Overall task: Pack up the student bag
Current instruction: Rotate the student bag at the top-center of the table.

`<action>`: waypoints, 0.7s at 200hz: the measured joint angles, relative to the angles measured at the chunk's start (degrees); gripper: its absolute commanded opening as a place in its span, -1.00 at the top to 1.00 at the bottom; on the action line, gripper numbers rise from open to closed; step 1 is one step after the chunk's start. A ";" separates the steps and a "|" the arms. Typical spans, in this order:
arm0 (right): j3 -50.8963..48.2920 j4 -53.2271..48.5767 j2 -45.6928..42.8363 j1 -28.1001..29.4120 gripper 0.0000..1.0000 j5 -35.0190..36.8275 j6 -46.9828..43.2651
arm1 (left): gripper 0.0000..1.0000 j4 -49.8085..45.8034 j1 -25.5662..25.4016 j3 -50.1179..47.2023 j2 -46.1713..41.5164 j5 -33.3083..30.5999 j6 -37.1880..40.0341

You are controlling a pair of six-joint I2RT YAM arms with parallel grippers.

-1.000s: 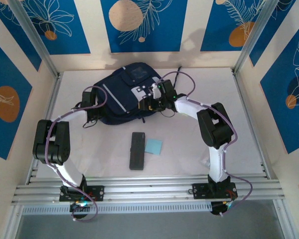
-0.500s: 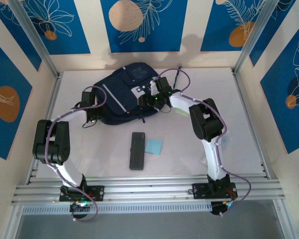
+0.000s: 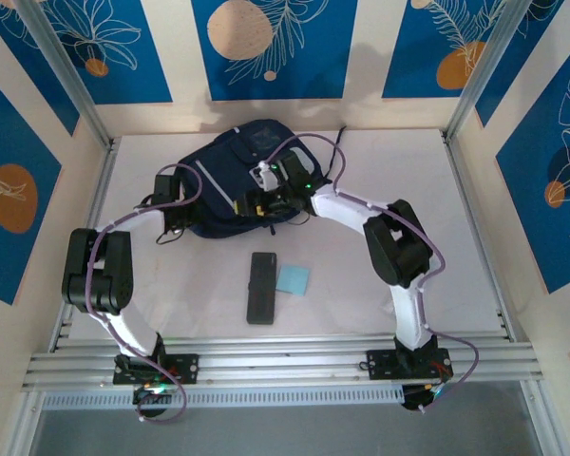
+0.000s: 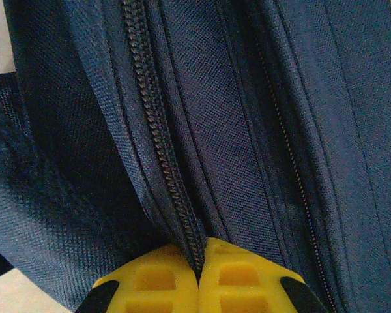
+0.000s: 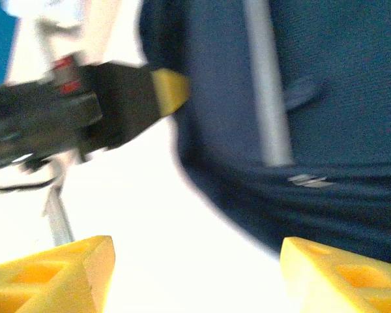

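The student bag (image 3: 230, 176), at the far middle of the table (image 3: 456, 237), is pinched at its zipper (image 4: 163, 143) by the closed left gripper (image 4: 199, 280), the right gripper (image 5: 195, 264) being held wide and empty beside it; opening seems underway, needing the zipper drawn back.

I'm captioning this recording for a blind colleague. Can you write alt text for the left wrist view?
Close-up of the student bag, dark navy fabric, with its zipper running down into the left gripper, whose yellow fingers are shut together at the bottom edge, apparently pinching the seam. A sliver of pale table shows at the lower left corner.
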 measured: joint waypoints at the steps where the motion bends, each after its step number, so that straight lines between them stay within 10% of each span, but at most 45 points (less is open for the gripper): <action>1: -0.07 0.04 -0.13 0.07 -0.35 -0.11 0.02 | 1.00 -0.07 0.00 0.02 0.00 0.00 0.02; 40: -4.11 0.02 -5.25 -1.81 -0.35 -0.09 0.33 | 0.29 -2.54 0.00 1.25 -0.09 -1.49 2.58; 140: -10.01 0.61 -1.84 -18.53 -0.21 11.28 11.10 | 0.04 -12.68 -3.48 4.31 -13.25 2.69 3.21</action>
